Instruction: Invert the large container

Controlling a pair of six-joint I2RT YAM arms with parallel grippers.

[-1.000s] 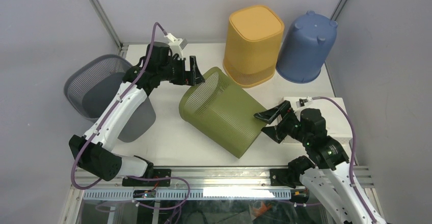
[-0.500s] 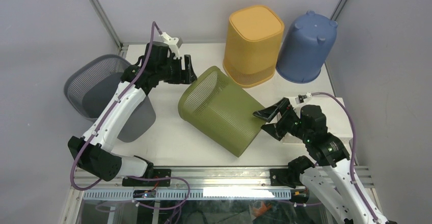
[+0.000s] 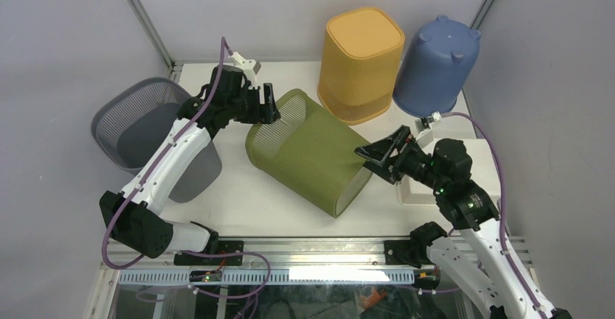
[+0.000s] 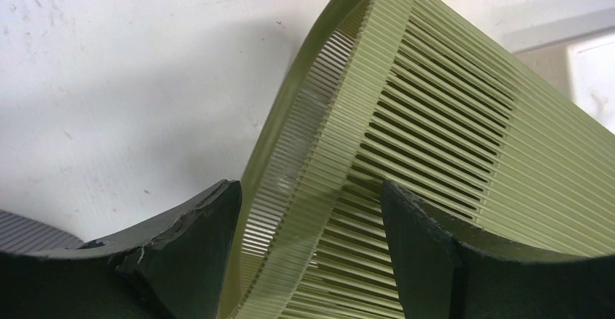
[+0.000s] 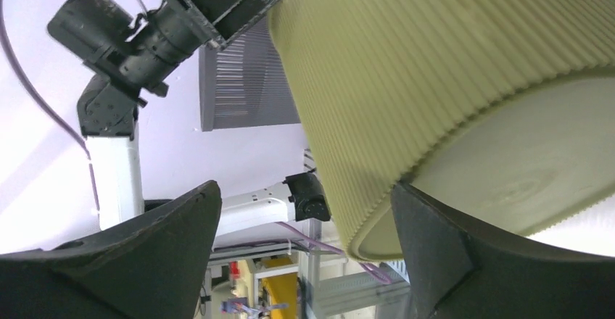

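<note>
The large container is an olive-green ribbed basket lying on its side in mid-table, mouth to the far left, closed base to the near right and raised a little. My left gripper is open and straddles the top of the mouth rim: in the left wrist view the rim passes between the two fingers, with gaps on both sides around the left gripper. My right gripper is open at the base end. In the right wrist view one finger lies against the basket's base.
An orange basket and a blue bucket stand upside down at the back. A grey mesh bin stands upright at the left edge. A white tray sits under the right arm.
My right gripper has risen and pushed left, lifting the basket's base end. The basket has shifted left and tipped. My left gripper has come onto the mouth rim.
</note>
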